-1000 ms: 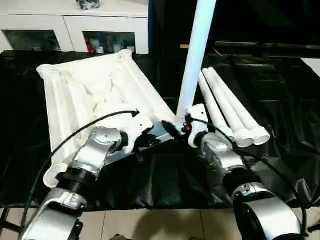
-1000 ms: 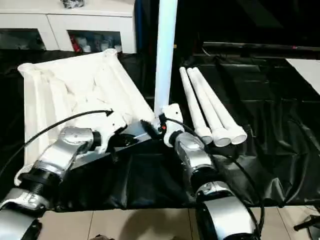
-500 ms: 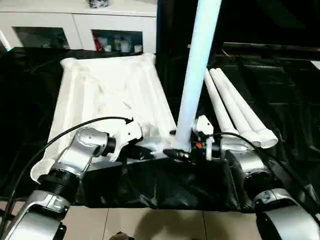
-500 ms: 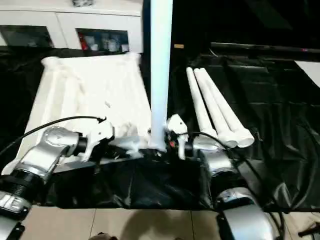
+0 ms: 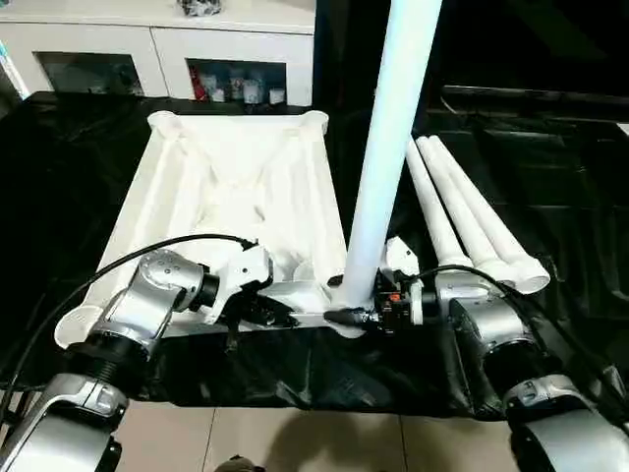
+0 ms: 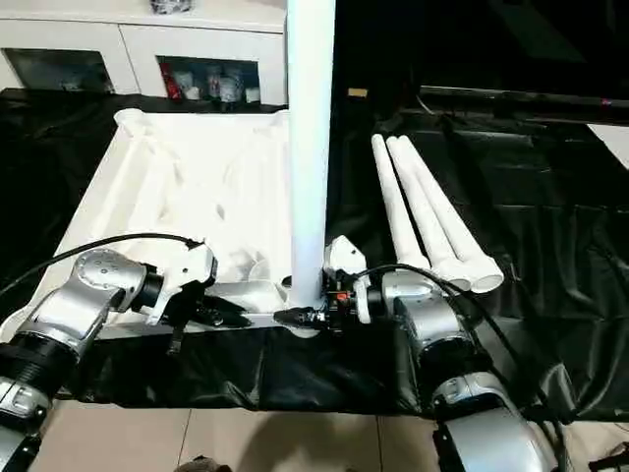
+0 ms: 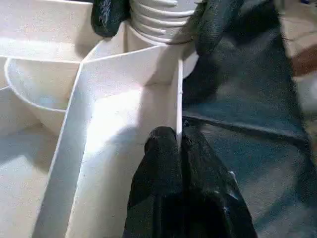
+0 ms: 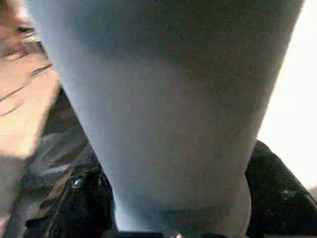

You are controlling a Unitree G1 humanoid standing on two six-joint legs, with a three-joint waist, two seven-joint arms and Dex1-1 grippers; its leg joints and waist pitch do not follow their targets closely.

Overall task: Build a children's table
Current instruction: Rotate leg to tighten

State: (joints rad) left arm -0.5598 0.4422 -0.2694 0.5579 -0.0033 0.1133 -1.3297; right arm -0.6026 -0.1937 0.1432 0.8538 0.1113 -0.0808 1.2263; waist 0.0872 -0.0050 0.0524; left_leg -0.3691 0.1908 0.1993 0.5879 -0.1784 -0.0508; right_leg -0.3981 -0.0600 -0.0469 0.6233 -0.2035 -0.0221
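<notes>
**A:** Swung round since a second back, by the look of the table top (image 5: 236,187). Lies square to the near edge now rather than skewed, underside up on the black cloth (image 5: 550,177). Why pinned like that?

**B:** Looks like bracing. Shows the left gripper (image 7: 171,141) clenched on the thin rim wall (image 7: 179,99) at 6 o'clock of the top. Probably stops any sliding or turning while working the upright leg (image 5: 388,147) into the corner socket at 5 o'clock.

**A:** And on the other side?

**B:** Has the right gripper (image 5: 344,317) clasped around the ribbed foot of that leg, one of its fingers (image 7: 106,15) on each side, low down by the socket. Likely gripped there to twist or press home without levering the long shaft over.

**A:** Seated yet?

**B:** Cannot tell, with the joint hidden behind the fingers. Stands close to vertical, though.

**A:** Remaining legs?

**B:** Leaves three spare legs (image 5: 472,216) lying side by side and touching at 3 o'clock of the top. Keeps them apart from the work but near, presumably for the next sockets. Shows a white cabinet (image 5: 147,49) with glass doors beyond, at 12 o'clock.
</notes>
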